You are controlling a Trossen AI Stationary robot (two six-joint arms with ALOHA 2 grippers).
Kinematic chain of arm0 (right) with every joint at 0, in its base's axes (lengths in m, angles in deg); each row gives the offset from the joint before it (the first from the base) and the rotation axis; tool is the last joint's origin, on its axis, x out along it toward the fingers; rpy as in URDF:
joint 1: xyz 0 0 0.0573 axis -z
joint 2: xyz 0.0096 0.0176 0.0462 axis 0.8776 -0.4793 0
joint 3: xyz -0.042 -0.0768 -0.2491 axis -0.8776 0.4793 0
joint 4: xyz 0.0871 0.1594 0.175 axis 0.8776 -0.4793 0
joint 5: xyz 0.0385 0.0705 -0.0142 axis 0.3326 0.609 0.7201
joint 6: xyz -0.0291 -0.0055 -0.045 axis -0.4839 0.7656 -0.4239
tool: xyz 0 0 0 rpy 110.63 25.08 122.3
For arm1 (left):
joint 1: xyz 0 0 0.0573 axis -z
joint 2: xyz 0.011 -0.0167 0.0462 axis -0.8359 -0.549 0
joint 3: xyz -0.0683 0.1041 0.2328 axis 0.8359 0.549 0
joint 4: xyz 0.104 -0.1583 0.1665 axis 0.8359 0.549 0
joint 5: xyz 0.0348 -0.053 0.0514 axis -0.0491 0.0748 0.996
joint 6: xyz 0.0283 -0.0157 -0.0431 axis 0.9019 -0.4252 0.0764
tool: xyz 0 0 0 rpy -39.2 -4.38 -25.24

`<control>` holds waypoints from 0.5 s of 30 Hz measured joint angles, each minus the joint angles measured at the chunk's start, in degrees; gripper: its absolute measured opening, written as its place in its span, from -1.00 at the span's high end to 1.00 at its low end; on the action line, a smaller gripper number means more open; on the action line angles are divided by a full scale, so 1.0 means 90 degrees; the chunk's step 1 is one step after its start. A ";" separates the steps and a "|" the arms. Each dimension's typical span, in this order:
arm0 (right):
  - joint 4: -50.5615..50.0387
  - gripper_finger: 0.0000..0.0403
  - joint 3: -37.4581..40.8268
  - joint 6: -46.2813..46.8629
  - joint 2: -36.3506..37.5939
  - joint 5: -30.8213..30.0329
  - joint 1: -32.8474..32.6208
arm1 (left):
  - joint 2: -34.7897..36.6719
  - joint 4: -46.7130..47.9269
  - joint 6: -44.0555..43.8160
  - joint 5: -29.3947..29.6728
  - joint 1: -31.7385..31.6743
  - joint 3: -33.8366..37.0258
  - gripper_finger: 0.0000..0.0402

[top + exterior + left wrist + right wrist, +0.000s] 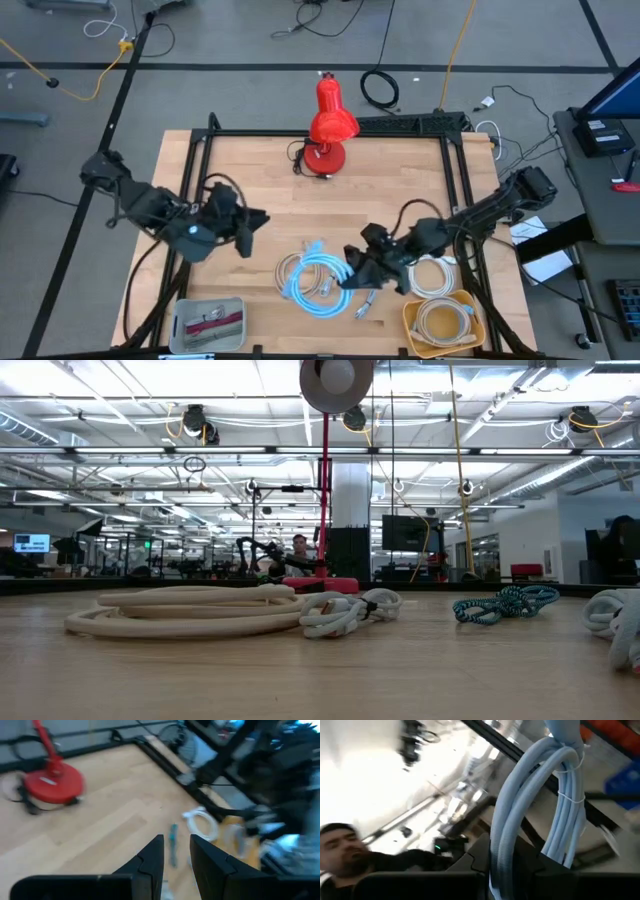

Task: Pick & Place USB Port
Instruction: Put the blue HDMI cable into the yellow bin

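Note:
A light blue coiled cable (318, 280) hangs above the table's near middle, partly over a cream coil (293, 266). My right gripper (357, 277) is at its right side, shut on it; in the right wrist view the bundle (560, 785) stretches away from the gripper (507, 867). My left gripper (252, 224) hovers left of the cables, open and holding nothing (176, 862). The low view shows a cream coil (180, 610), a white cable (350, 608) and a teal braided cable (505, 603) resting on the wood, with no gripper in it. My right gripper pinches several strands of the light blue cable's bundle (504, 840) between its two fingers (476, 855). It comes from the table's right side, high over the wood. A white tie (570, 797) binds the strands farther along. The coil is lifted clear.
A red desk lamp (328, 130) stands at the far middle. A white coil (432, 275) lies right of my right gripper. A yellow bin (412, 322) with a cream cable sits at the near right, a grey tray (208, 322) at the near left. A black frame borders the table.

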 joint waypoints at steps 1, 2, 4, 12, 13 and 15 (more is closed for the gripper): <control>0.0198 0.86 -0.0001 -0.0075 0.0008 -0.0053 -0.0050 | -0.0020 0.0000 0.0026 -0.0024 -0.0104 0.0011 0.52; 0.0369 0.86 -0.0002 -0.0140 0.0016 -0.0121 -0.0090 | -0.0054 -0.0170 0.0153 -0.0123 -0.0229 0.0019 0.52; 0.0475 0.86 -0.0005 -0.0217 0.0021 -0.0287 -0.0132 | -0.0150 -0.1020 0.0731 -0.0544 -0.0542 0.0102 0.52; 0.0355 0.86 -0.0002 -0.0482 0.0017 -0.0440 -0.0124 | -0.0805 -0.4187 0.2028 -0.3194 -0.1195 0.0641 0.52; 0.0351 0.86 -0.0002 -0.0495 0.0017 -0.0437 -0.0125 | -0.0854 -0.4327 0.2016 -0.3394 -0.1202 0.0693 0.52; 0.0306 0.86 -0.0002 -0.0511 0.0017 -0.0423 -0.0131 | -0.0974 -0.4898 0.2018 -0.3901 -0.1199 0.0788 0.52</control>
